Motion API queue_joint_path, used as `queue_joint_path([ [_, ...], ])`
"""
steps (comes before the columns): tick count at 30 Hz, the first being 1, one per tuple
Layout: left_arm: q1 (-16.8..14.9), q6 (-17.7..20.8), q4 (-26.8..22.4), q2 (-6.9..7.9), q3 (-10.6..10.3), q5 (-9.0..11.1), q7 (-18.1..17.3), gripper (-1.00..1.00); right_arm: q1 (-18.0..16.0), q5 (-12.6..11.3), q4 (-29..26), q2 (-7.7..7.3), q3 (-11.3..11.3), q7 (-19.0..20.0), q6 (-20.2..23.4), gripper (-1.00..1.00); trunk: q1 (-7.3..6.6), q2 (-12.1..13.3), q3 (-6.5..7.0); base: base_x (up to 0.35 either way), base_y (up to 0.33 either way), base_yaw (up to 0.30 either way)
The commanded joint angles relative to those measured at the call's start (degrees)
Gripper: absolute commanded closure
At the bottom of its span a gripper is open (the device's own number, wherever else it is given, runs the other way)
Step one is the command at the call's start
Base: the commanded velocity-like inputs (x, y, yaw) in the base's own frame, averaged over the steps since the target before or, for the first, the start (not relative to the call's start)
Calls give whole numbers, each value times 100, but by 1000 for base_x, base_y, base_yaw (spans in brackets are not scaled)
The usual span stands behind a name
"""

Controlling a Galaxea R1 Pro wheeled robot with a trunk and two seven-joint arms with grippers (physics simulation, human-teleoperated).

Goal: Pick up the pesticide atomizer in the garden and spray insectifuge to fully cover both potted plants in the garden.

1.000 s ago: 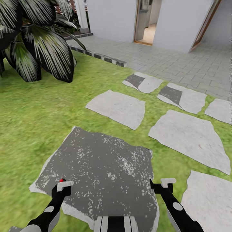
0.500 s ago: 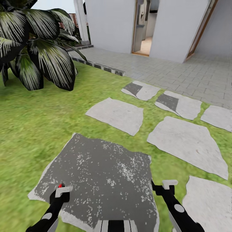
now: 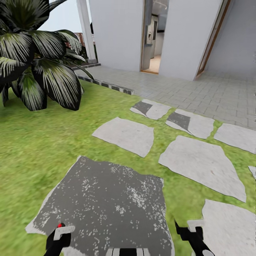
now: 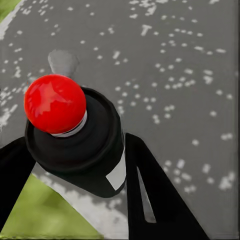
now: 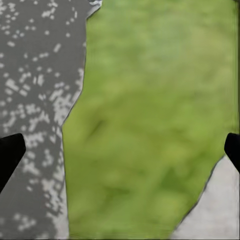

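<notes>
The left gripper [image 4: 75,165] is clamped on the pesticide atomizer [image 4: 75,135], red cap up, long axis along the fingers. Right gripper [image 5: 120,145] hangs spread wide, empty, over the dark slab's [image 3: 106,199] grass edge. Potted plants? Can't tell which way.

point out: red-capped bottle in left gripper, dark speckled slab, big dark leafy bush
red-capped bottle [image 4: 56,103], left wrist view, on the red cap.
dark speckled slab [image 3: 106,202], head view, on its bare middle.
big dark leafy bush [image 3: 39,67], head view, on a broad front leaf.
left gripper [image 3: 59,233], head view, at its tips.
</notes>
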Motion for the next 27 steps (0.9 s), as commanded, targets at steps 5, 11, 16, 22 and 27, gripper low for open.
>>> queue_joint_path([
  [5, 416, -366, 11, -15, 11, -42, 214, 100, 3, -8, 1401, -21, 2, -6, -1187, -100, -14, 6, 152, 0, 0, -85],
  [11, 641, -459, 15, -9, 111, -48, 235, 100, 3, -12, 1709, 27, 10, -6, -1534, -100, -29, 14, 338, 0, 0, -69],
  [16, 645, -460, 18, -21, 115, -52, 233, 100, 3, -13, 1711, 39, 10, -6, -1536, -100, -42, 20, 493, 0, 0, -10],
  [22, 645, -460, 18, -38, 114, -59, 233, 100, 3, -18, 1711, 46, 10, -6, -1536, -100, -155, 222, 643, 0, 0, 0],
  [27, 645, -460, 18, -58, 114, -60, 233, 100, 3, -27, 1704, 48, 10, -6, -1536, -100, -264, 423, 736, 0, 0, 0],
])
